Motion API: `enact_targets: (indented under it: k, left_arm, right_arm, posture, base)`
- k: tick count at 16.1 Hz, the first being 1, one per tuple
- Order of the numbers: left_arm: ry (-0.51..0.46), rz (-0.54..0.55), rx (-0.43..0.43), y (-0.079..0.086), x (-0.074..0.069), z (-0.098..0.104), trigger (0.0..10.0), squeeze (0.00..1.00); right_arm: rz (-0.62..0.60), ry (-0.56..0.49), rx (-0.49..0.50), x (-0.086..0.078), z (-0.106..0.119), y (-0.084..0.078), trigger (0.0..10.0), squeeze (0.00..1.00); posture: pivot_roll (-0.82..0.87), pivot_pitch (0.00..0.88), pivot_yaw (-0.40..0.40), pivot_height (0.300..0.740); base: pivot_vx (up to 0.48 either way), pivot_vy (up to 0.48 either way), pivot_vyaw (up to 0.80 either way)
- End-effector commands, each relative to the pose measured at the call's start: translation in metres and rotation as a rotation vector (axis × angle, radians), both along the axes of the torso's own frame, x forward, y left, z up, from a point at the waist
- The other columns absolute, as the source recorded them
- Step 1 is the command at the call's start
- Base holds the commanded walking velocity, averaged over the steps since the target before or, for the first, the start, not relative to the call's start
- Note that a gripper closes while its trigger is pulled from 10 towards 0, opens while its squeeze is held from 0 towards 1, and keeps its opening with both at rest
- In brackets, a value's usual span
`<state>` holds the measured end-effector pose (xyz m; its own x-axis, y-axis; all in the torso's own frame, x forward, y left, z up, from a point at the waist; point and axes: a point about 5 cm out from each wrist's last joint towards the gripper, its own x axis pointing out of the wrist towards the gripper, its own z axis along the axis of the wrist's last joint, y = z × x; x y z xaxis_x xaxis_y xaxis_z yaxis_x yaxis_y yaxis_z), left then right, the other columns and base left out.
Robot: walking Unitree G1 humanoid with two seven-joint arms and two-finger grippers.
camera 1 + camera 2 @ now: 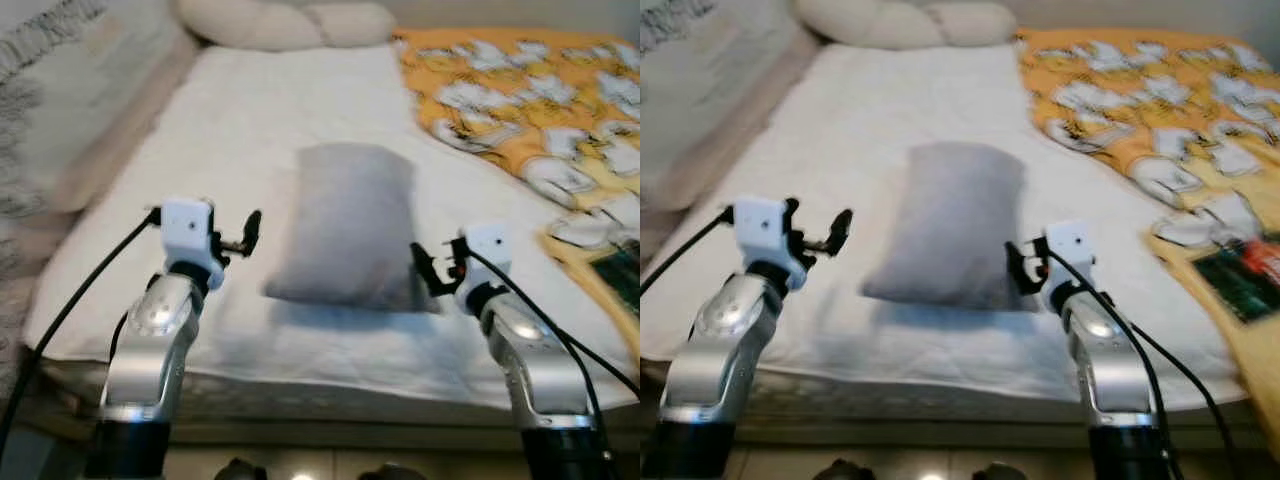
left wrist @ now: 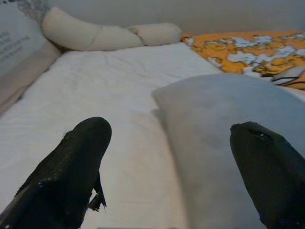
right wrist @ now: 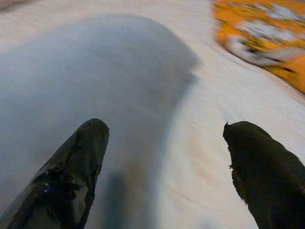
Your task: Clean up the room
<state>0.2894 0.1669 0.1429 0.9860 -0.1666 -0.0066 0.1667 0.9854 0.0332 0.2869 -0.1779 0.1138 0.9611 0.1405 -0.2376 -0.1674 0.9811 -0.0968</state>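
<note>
The bed [image 1: 240,100] with its white sheet takes most of the scene, and the near edge of it runs just in front of the robot, under both arms. On the right side of the bed lies an orange blanket [image 1: 520,100] with white figures, and its folds come down to the near right corner, where a dark green flat thing [image 1: 1240,275] rests on it (too blurred to tell what it is). At the far end a long cream bolster [image 1: 285,22] lies across the head of the bed, and along the left side there is a pale padded surface [image 1: 70,110]. In the middle of the sheet lies a grey pillow [image 1: 350,225], its long side pointing from near to far. The left gripper [image 1: 238,238] hovers just beside the near left corner of the pillow, fingers wide apart, holding nothing. The right gripper [image 1: 425,270] is at the near right corner of the pillow, also wide open and empty; whether it touches the fabric I cannot tell. The sheet left of the pillow is bare, with free room.
</note>
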Motion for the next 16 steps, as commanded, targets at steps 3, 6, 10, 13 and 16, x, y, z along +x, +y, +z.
enact_targets:
  k: [3, 6, 10, 13, 16]
  left_arm:
    - [0.0, 0.07, 0.013, 0.009, -0.012, 0.003, 10.0, 0.0]
    - [-0.008, 0.079, 0.04, 0.007, -0.016, 0.002, 10.0, 0.0]
    - [-0.016, 0.076, 0.031, 0.007, -0.017, 0.008, 10.0, 0.0]
    - [-0.013, 0.07, 0.035, 0.008, -0.018, 0.009, 10.0, 0.0]
    - [-0.008, 0.066, 0.037, 0.008, -0.019, 0.009, 10.0, 0.0]
  right_arm:
    - [-0.004, -0.024, -0.029, -0.003, 0.007, 0.003, 10.0, 0.0]
    - [0.005, -0.027, -0.031, -0.006, 0.006, 0.008, 10.0, 0.0]
    - [0.049, -0.055, -0.042, -0.01, 0.006, 0.019, 10.0, 0.0]
    - [0.073, -0.031, 0.01, -0.012, 0.005, 0.024, 10.0, 0.0]
    - [0.086, -0.037, -0.015, -0.013, 0.005, 0.024, 10.0, 0.0]
  posture:
    - [-0.05, 0.058, 0.022, 0.74]
    - [-0.04, 0.059, 0.019, 0.74]
    - [-0.04, 0.057, 0.02, 0.74]
    - [-0.04, 0.058, 0.022, 0.74]
    - [-0.04, 0.059, 0.023, 0.74]
  base:
    - [0.0, 0.0, 0.0]
    - [0.0, 0.0, 0.0]
    - [0.133, 0.0, 0.0]
    - [0.306, 0.0, -0.45]
    - [0.309, 0.0, -0.22]
